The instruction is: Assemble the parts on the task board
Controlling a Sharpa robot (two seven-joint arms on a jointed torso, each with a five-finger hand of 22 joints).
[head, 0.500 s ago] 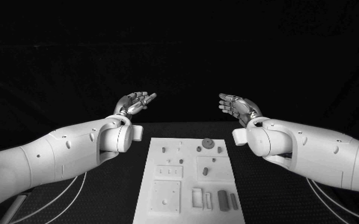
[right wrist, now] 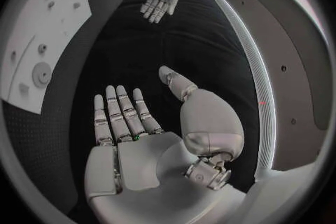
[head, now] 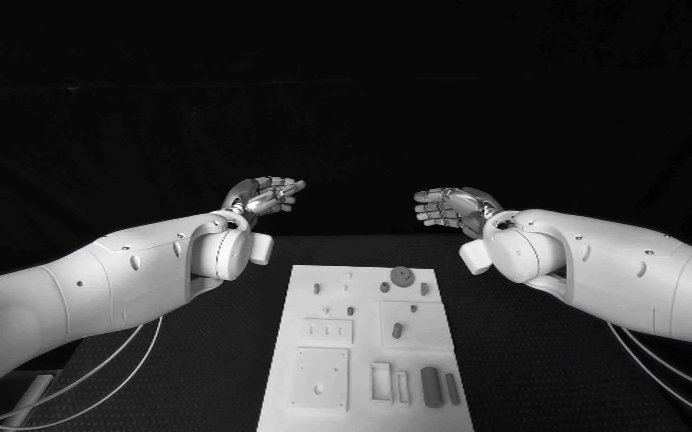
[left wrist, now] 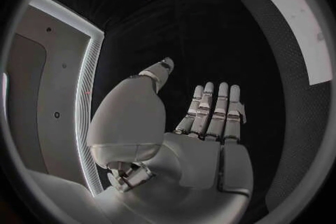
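Two arms reach in over the black table (head: 173, 372), the left arm (head: 116, 282) from one side and the right arm (head: 606, 267) from the other, both raised above the far end of the table. Between them, on the table's middle, lies the board (head: 364, 352), a long white plate running away from the robot, well apart from both hands. The left hand (head: 260, 196) hangs in the air beyond the board's far left corner, palm turned inward, its fingers (left wrist: 217, 109) stretched out side by side with the thumb held away from them, holding nothing. The right hand (head: 451, 208) hovers opposite it beyond the board's far right corner, likewise open-palmed, its fingers (right wrist: 122, 112) straight and slightly spread with the thumb off to one side, nothing in its grasp. The two hands face each other across a gap and touch neither each other nor the board. On the board a round part (head: 401, 275) sits near the far end, right of the midline. Two oblong parts (head: 441, 388) lie side by side at the near right corner, beside a small white frame. A few smaller dark parts are dotted between these, too small to tell their shape.
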